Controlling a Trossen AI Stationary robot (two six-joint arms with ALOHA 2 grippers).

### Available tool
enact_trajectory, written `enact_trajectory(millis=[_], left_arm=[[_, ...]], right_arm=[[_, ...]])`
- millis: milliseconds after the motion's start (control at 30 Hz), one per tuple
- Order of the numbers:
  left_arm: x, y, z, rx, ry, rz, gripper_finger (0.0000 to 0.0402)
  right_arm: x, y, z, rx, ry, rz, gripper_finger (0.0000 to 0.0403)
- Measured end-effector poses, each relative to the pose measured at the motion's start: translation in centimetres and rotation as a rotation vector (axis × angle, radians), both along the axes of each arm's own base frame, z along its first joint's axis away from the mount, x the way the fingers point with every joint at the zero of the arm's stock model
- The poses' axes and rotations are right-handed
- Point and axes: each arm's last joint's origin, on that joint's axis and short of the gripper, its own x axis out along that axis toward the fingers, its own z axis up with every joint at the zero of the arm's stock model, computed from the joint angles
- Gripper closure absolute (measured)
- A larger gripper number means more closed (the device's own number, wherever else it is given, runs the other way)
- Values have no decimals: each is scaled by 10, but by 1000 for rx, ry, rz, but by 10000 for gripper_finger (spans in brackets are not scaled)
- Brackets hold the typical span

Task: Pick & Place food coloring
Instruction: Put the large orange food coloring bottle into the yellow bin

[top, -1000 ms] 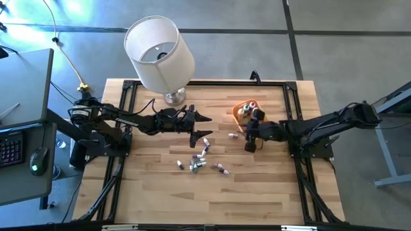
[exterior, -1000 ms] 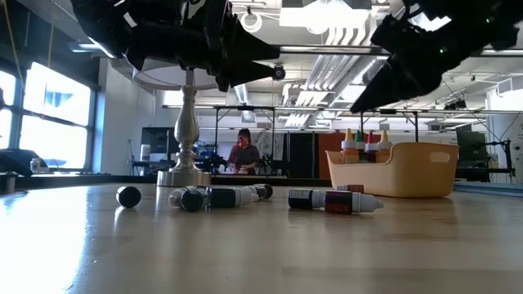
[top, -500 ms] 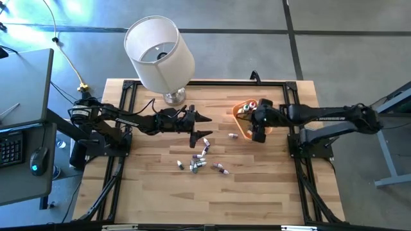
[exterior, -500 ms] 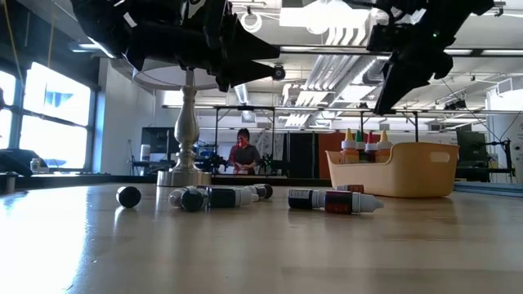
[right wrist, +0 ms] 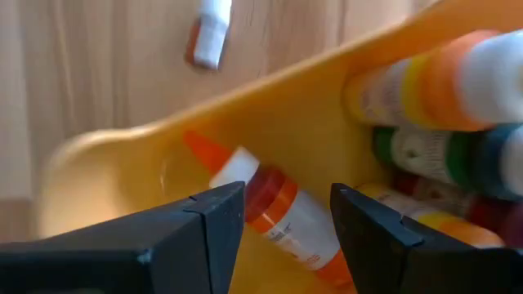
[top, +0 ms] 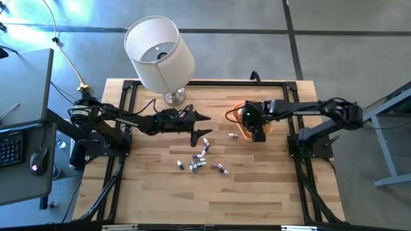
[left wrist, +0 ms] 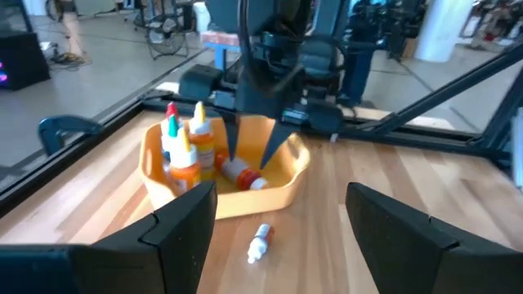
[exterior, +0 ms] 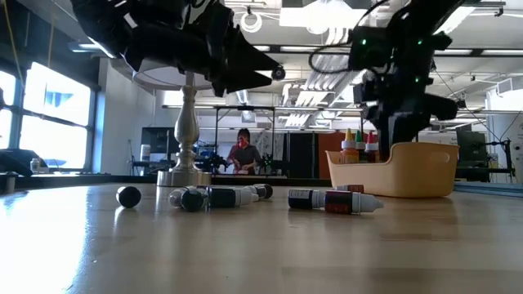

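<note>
The right gripper (top: 254,127) hangs just over the orange bowl (left wrist: 278,184), right of the middle of the high view, with its two dark fingers (right wrist: 192,233) spread apart and nothing between them; an orange bottle (right wrist: 282,219) lies on its side in the bowl right under them. The left gripper (top: 200,128) waits in the air near the middle of the table, its fingers apart too and holding nothing. The biggest thing is the wooden table (top: 154,189), pale, smooth and made of long planks, with a black frame around its edge. It stands on a grey floor, and a desk with a keyboard and a mouse (top: 39,161) shows at the left edge. A tall lamp (top: 160,54) with a round white shade and a shiny metal foot stands at the top of the table. In the low view the room behind is wide, with big windows at the left, pipes on the ceiling and a person (exterior: 243,152) far back in the middle. The bowl is smooth plastic with curved sides, and some food coloring bottles (left wrist: 181,155) stand up in it with pointed caps. More little bottles (top: 200,159) lie scattered below the middle of the table, and one bottle (top: 234,135) lies alone just left of the bowl.
</note>
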Motion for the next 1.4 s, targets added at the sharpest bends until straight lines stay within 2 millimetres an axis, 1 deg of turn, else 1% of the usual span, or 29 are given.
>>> enact_trajectory(millis=[167,367,500,767,833,933,1000,1067,1167,1233,1300,1400], left_arm=[[0,1,-2,37,24,10,133],[0,1,-2,53,29,10,133],[0,1,-2,53,29,10,133],[0,1,-2,55,29,10,133],[0,1,-2,55,28,10,133],[0,1,-2,53,27,10,133],[0,1,-2,52,26,10,133],[0,1,-2,52,26,10,133],[0,1,-2,51,26,10,133],[0,1,-2,48,25,10,133],[0,1,-2,47,25,10,133],[0,1,-2,31,24,12,133]], right_arm=[[8,-6,-23,55,109,61,229],[16,-11,-41,-4,180,138,229],[17,-12,-42,-36,184,138,238],[17,-12,-41,-34,169,125,291],[18,-12,-36,-28,165,104,294],[21,-11,-21,-17,166,69,296],[25,-10,-5,-18,144,53,300],[31,-9,16,-27,86,31,310],[35,-7,41,-28,36,-3,335],[35,-7,54,-26,3,-15,352],[35,-7,60,-30,-23,-15,362],[34,-7,57,-22,1,-15,358]])
